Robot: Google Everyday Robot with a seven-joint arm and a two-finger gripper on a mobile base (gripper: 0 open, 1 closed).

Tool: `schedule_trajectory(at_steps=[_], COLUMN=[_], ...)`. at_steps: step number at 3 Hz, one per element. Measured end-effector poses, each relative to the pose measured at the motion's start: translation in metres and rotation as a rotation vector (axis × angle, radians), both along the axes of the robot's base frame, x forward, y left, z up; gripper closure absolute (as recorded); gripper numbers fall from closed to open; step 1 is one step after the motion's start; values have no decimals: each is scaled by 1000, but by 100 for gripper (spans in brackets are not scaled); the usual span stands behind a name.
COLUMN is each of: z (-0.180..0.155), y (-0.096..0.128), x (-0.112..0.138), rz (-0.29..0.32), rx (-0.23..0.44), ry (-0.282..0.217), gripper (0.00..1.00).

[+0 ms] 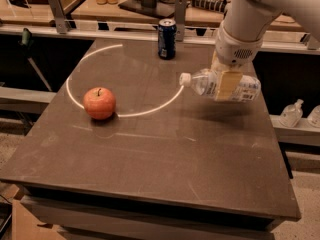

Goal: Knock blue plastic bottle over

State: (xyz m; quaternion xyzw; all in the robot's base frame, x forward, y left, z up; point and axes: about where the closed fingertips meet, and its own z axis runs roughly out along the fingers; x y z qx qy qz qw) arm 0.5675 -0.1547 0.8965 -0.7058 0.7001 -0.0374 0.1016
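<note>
bottle (201, 83) is clamped mid-body by gripper (227, 86); held sideways above table (150, 154) | judged light; crushable; slippery

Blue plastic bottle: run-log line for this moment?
blue plastic bottle: horizontal, held above table | gripper: right of view, jaws shut on bottle

no legible writing anywhere

nothing in view can be read. the blue plastic bottle (200, 82) carries a white label with dark print, but no word or number on it can be made out. the dark blue can (167, 39) at the far edge of the table (150, 149) shows pale markings, equally illegible. the gripper (227, 85) hangs over the table's right side, clamped across the bottle, which lies sideways in it.
</note>
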Motion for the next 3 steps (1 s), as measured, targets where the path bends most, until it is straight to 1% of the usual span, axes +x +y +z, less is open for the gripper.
schedule_trajectory(at_steps=[1, 2, 3], z=[-29, -46, -53], y=[13, 25, 30], x=[2, 6, 12], rz=[32, 58, 61], rx=[-24, -23, -14], ry=[48, 64, 74], gripper=[62, 39, 16])
